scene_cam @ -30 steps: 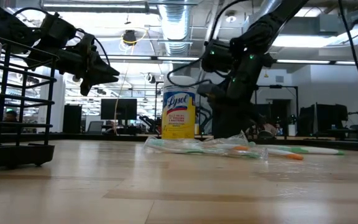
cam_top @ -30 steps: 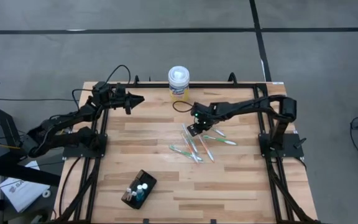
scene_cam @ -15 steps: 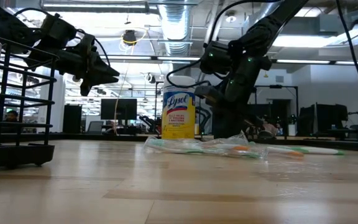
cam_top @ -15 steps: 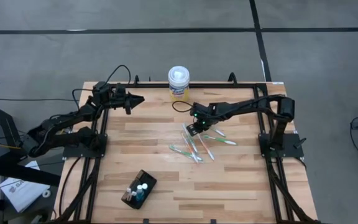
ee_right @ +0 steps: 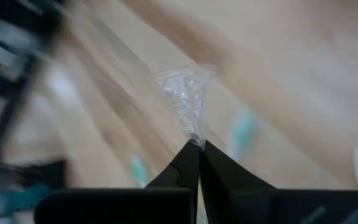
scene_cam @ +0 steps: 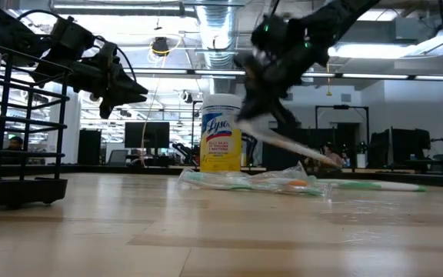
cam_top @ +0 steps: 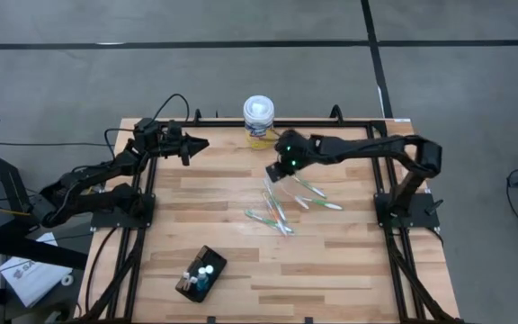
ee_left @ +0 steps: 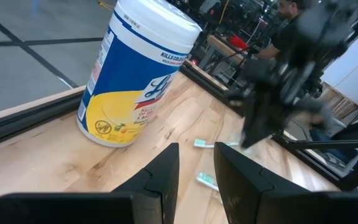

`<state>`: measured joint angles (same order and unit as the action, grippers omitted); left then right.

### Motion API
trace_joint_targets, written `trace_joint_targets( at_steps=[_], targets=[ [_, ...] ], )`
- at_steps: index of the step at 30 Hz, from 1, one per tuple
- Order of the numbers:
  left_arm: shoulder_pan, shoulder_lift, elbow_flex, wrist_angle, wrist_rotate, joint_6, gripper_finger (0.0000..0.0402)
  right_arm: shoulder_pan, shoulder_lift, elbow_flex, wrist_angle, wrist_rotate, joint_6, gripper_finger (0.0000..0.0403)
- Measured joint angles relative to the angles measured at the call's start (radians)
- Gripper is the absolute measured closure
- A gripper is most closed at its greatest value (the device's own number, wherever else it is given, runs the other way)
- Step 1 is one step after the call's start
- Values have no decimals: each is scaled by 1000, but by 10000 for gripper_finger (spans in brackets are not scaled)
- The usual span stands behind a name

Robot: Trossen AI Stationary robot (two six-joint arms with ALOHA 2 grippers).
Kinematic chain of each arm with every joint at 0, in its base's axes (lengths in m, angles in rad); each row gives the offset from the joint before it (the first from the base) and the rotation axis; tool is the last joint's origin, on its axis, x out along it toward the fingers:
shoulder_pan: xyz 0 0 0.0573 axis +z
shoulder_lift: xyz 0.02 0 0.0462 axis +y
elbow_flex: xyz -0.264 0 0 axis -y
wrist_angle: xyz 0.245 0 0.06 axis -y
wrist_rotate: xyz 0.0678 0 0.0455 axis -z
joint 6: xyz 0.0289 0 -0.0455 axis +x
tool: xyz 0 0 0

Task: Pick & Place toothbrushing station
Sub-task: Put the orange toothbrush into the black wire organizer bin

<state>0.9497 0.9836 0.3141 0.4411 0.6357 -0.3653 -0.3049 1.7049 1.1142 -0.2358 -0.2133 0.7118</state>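
Arms first, from your left side: the left gripper (cam_top: 198, 143) hangs above the far left part of the tabletop (cam_top: 349, 261), its arm stretched along the left edge and pointing toward the wipes canister (cam_top: 259, 120). In its wrist view you see the two fingers (ee_left: 160, 180) a little apart, with nothing between them.

The toothbrushing station (cam_top: 200, 273) stands near the front edge, toward the front left corner, well apart from both grippers. You can see two small white-capped bottles and a blue item standing in its slots.

The canister stands upright at the middle of the far edge. Just beside it, the right gripper (cam_top: 277, 171) is raised over the table, its arm reaching in from the right edge. Its fingers (ee_right: 188, 163) are pressed together on a wrapped toothbrush (scene_cam: 283, 141), which hangs tilted from them above the wood; the clear wrapper (ee_right: 184, 93) shows past the fingertips.

The other wrapped toothbrushes (cam_top: 275, 214) lie scattered near the middle of the tabletop, beside that gripper.
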Motion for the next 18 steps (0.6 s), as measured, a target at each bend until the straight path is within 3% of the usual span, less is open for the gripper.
trace_joint_targets(
  at_steps=[6,10,18],
  targets=[
    [0,0,0,22,-11,1,306,-5,-62,40,315,19,3,403],
    [0,0,0,70,-31,-27,306,-28,-51,85,431,22,-5,403],
    [-3,0,0,113,-59,-64,306,-12,38,156,662,-105,-25,403]
  ],
)
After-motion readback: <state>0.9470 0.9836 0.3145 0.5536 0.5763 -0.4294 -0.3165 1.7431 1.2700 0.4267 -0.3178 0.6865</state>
